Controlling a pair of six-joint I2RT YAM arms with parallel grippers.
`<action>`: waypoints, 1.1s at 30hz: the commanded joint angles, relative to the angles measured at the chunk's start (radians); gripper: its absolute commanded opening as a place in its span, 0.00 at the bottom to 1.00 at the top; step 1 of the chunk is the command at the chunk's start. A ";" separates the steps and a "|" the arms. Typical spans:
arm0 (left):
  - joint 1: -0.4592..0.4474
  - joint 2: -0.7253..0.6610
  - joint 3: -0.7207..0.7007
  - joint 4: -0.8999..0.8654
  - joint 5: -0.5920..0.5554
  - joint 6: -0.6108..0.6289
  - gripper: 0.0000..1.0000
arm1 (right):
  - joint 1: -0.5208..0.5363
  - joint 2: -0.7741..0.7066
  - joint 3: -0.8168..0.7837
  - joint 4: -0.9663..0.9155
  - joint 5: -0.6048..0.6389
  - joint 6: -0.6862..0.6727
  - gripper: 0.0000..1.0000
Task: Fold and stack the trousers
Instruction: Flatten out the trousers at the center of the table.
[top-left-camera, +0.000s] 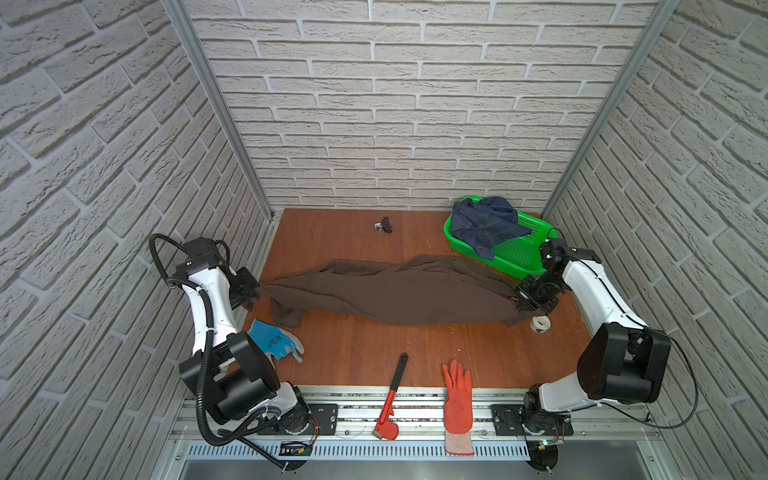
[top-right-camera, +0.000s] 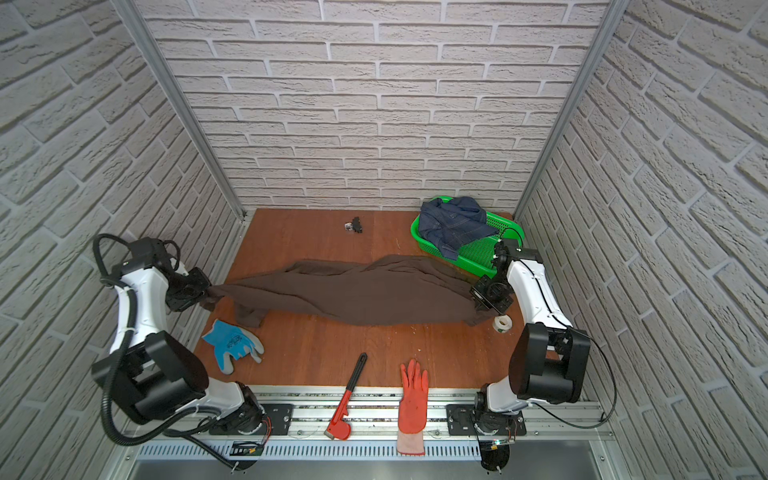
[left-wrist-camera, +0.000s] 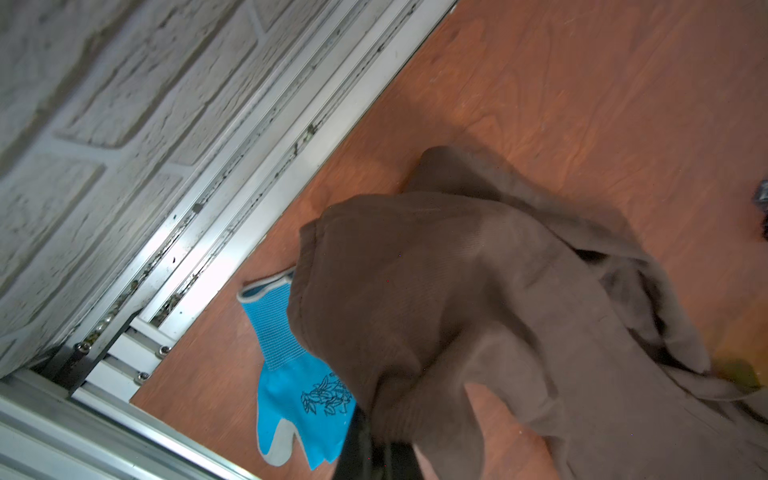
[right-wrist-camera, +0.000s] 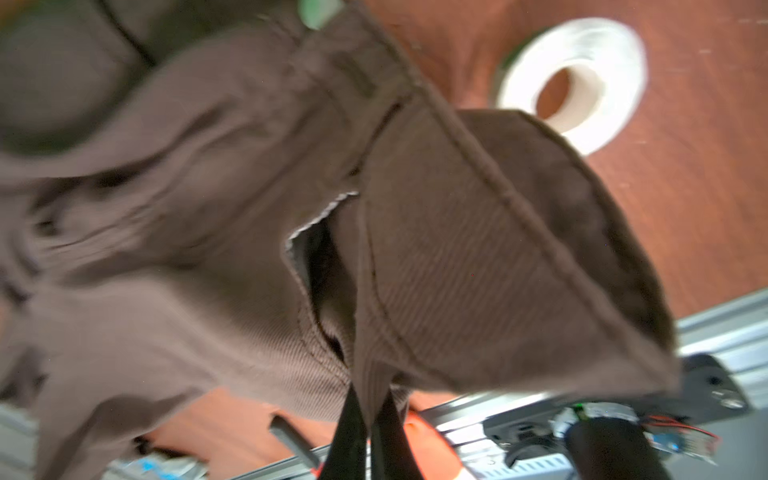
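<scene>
At mid-left of both top views, the left end effector (top-left-camera: 257, 289) is clamped tight on one end of the trousers (top-left-camera: 395, 296), which stretch across the middle of the tabletop (top-left-camera: 357, 353) to the mid-right, where the right end effector (top-left-camera: 520, 302) is closed on the other end, beside a white tape roll (top-left-camera: 540, 323) and below a green basket (top-left-camera: 515, 255).

both top views look steeply down from high over the near edge at the whole reddish wooden table (top-left-camera: 353, 357). the left wrist view sits close above long dark brown soft trousers (left-wrist-camera: 457, 291) and a blue knit glove (left-wrist-camera: 291, 395); the blurred right wrist view, closer, adds a white tape roll (right-wrist-camera: 582, 83).
</scene>
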 joint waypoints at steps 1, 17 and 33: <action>0.014 -0.048 -0.041 0.039 -0.079 0.024 0.00 | -0.029 -0.058 -0.026 -0.035 0.136 -0.079 0.06; 0.051 -0.129 -0.082 0.033 -0.115 0.013 0.53 | -0.135 -0.169 -0.112 -0.081 0.218 -0.165 0.32; -0.144 0.171 0.024 0.179 0.039 -0.092 0.65 | 0.391 0.069 0.186 0.112 0.088 0.103 0.40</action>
